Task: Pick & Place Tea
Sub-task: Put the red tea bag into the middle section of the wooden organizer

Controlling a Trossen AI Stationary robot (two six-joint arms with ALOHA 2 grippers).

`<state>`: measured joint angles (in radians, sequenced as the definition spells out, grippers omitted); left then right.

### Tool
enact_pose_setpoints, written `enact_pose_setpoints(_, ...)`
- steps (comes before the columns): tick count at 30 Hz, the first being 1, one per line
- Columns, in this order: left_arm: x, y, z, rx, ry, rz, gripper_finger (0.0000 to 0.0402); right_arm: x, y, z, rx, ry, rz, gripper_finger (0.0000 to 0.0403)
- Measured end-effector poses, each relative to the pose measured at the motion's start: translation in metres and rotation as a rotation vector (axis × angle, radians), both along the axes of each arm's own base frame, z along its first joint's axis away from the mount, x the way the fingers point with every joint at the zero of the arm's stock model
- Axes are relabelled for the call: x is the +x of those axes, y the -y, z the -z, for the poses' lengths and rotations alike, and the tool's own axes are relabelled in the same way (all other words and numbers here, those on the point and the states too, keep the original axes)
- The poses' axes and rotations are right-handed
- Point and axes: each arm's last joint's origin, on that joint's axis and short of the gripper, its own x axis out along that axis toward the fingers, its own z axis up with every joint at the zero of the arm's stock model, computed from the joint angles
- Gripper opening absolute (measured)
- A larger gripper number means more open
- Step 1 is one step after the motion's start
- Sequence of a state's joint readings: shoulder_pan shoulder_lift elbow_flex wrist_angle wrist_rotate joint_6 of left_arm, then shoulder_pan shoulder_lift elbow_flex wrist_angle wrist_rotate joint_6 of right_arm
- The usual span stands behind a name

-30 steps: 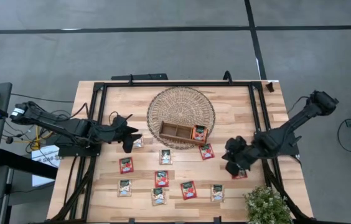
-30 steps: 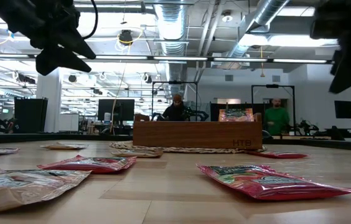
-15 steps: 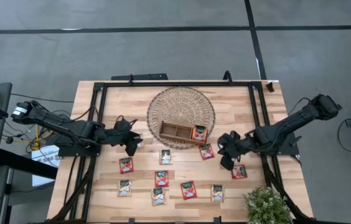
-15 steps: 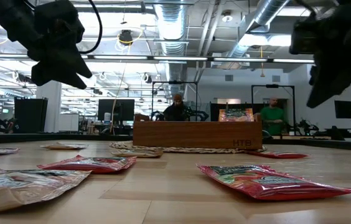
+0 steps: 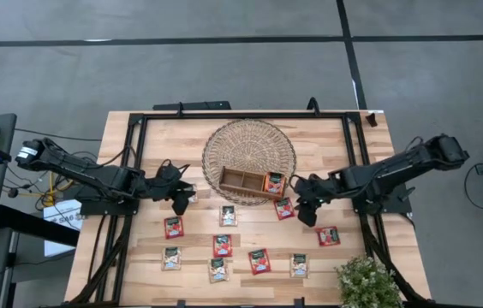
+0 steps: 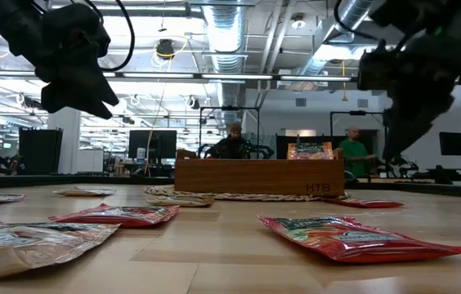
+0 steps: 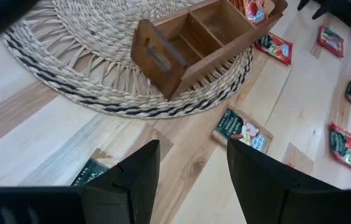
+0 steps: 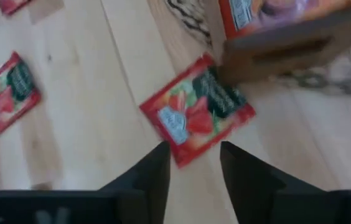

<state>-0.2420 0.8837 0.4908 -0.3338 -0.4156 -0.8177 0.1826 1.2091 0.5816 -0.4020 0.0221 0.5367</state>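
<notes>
— Where is your right gripper (image 5: pixel 303 205) just now?

— Above the table (image 5: pixel 327 145), beside the right end of the wooden tray (image 5: pixel 253 182), which sits on the woven mat (image 5: pixel 249 147). My two fingers (image 8: pixel 147 180) stand parted with nothing between them. Just ahead of them a red sachet (image 8: pixel 197 111) lies flat on the wood, one corner touching the tray's end wall.

— And the other tea?

— One red sachet stands in the tray's right compartment (image 5: pixel 275 182). Another red one (image 5: pixel 328 235) lies near me, toward the potted plant (image 5: pixel 367 282). The others are scattered flat in front of the tray, red and cream mixed.

— Your left gripper (image 5: pixel 181 193)?

— Beside the mat's left edge, jaws part open, holding nothing. A green-edged sachet (image 7: pixel 91 171) lies just under its fingers, another cream one (image 7: pixel 244 130) farther ahead.
</notes>
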Motion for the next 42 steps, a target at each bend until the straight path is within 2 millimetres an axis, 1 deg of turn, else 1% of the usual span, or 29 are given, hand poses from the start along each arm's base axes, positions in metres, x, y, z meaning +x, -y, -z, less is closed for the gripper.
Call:
enact_pose_setpoints(5, -0.001, 0.000, 0.001, 0.004, -0.015, 0.000, 0.0179, 0.012, 0.009, 0.019, -0.037, -0.060, -0.001, 0.0163)
enact_pose_setpoints(10, -0.002, 0.000, 0.002, 0.005, -0.026, 0.001, 0.0179, 0.019, 0.018, 0.034, -0.009, -0.113, 0.029, 0.0185)
enact_pose_setpoints(16, -0.003, -0.001, 0.003, 0.008, -0.043, 0.002, 0.0179, 0.026, 0.028, 0.041, 0.021, -0.105, 0.055, 0.0202)
enact_pose_setpoints(22, -0.003, -0.001, 0.004, 0.010, -0.052, 0.002, 0.0179, 0.030, 0.033, 0.046, 0.009, -0.109, 0.048, 0.0204)
enact_pose_setpoints(28, -0.004, -0.001, 0.004, 0.010, -0.055, 0.001, 0.0179, 0.031, 0.028, 0.055, -0.021, -0.145, 0.030, 0.0189)
enact_pose_setpoints(36, -0.004, -0.001, 0.004, 0.010, -0.057, 0.001, 0.0179, 0.027, 0.009, 0.056, -0.139, -0.160, -0.012, 0.0144)
enact_pose_setpoints(42, -0.004, -0.001, 0.004, 0.009, -0.057, 0.001, 0.0179, 0.023, 0.002, 0.057, -0.146, -0.193, -0.028, 0.0114)
